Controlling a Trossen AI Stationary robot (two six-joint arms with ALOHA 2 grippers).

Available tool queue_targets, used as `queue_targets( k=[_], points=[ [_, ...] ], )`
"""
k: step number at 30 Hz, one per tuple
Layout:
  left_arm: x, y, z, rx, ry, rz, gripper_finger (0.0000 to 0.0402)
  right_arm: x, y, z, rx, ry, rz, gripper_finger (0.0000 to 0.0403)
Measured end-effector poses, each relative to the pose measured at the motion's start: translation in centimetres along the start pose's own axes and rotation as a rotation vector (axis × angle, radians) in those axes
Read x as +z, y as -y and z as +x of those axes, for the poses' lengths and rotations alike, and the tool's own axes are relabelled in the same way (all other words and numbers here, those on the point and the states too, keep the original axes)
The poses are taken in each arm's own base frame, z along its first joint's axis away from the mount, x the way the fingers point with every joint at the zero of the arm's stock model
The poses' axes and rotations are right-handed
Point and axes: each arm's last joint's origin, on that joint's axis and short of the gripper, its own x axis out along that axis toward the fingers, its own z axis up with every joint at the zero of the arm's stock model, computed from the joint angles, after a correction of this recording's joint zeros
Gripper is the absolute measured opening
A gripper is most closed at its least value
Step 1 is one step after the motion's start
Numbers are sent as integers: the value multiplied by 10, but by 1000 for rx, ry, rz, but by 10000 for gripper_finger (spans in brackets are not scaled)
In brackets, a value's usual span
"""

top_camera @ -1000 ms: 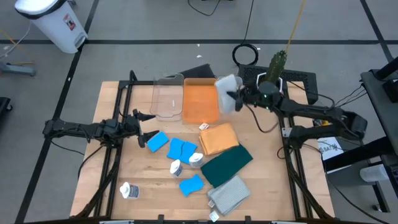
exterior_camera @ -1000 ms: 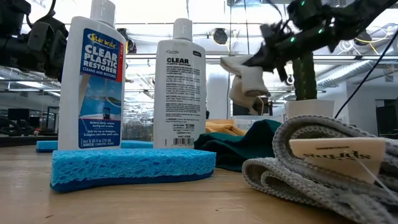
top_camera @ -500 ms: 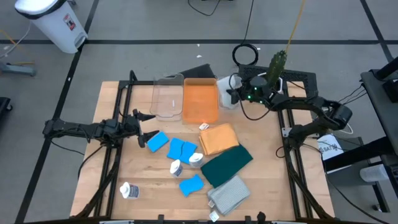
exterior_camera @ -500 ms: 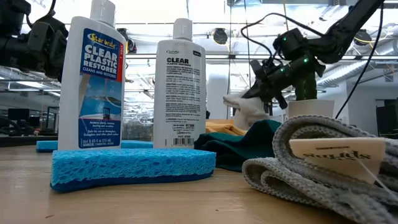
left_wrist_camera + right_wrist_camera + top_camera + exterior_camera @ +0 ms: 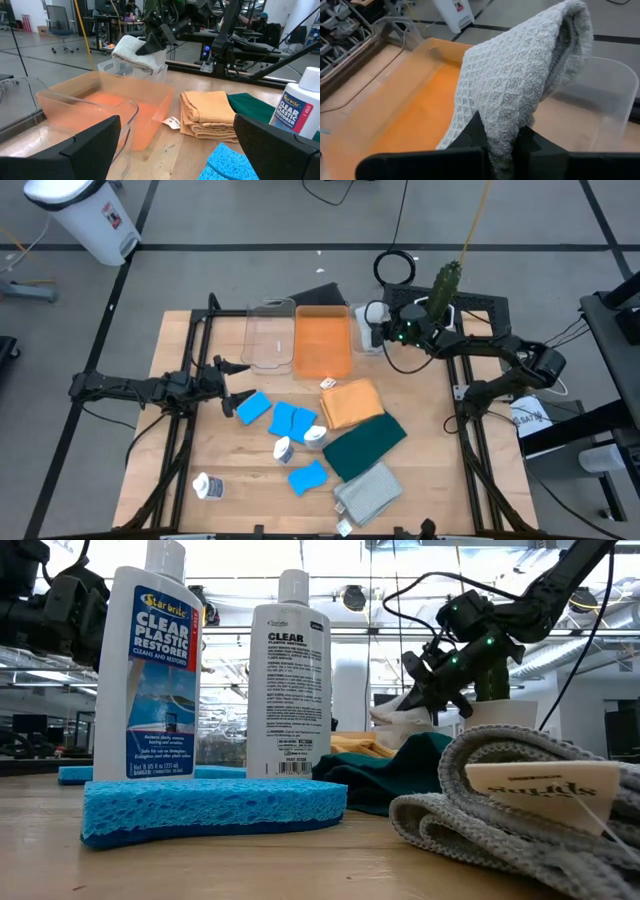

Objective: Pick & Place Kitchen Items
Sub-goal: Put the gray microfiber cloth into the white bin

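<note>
My right gripper [image 5: 383, 332] is shut on a pale grey waffle cloth [image 5: 134, 49] over a small clear bin [image 5: 156, 71] to the right of the orange bin [image 5: 322, 343]. It also shows in the low view [image 5: 418, 698]. My left gripper [image 5: 238, 385] is open and empty at the table's left, beside a blue sponge [image 5: 253, 407]. Three more sponges [image 5: 291, 420] and white bottles [image 5: 283, 448] lie mid-table. Folded orange [image 5: 352, 401], dark green [image 5: 365, 445] and grey [image 5: 368, 492] cloths lie to their right. My right gripper pinches the waffle cloth between its two fingers at a bunched fold [image 5: 496, 131]; the cloth itself drapes over the fingertips and hides them. The fingers slant down toward the table's left. The cloth's loose end [image 5: 141, 70] hangs slack down into the small clear bin.
A larger clear bin [image 5: 268, 335] stands left of the orange bin. A cactus in a white pot [image 5: 445, 280] stands behind my right arm. A third bottle [image 5: 207, 486] lies near the front left. Bare wood shows at the front left and right.
My right gripper has gone down and a little toward the table's far right with the waffle cloth, staying shut. The cloth, hanging high above the bins before, now sits low at the small clear bin.
</note>
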Motion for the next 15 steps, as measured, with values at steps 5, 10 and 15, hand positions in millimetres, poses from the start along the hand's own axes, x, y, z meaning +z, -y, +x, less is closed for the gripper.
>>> queue_targets(
  k=[5, 10, 15],
  points=[
    [0, 0, 0, 0, 0, 0, 395, -7, -4, 0, -6, -51, -19, 18],
    [0, 0, 0, 0, 0, 0, 395, -9, -10, 0, -23, -39, -34, 18],
    [0, 0, 0, 0, 0, 0, 395, -10, -11, -1, -119, 4, -92, 18]
  ],
)
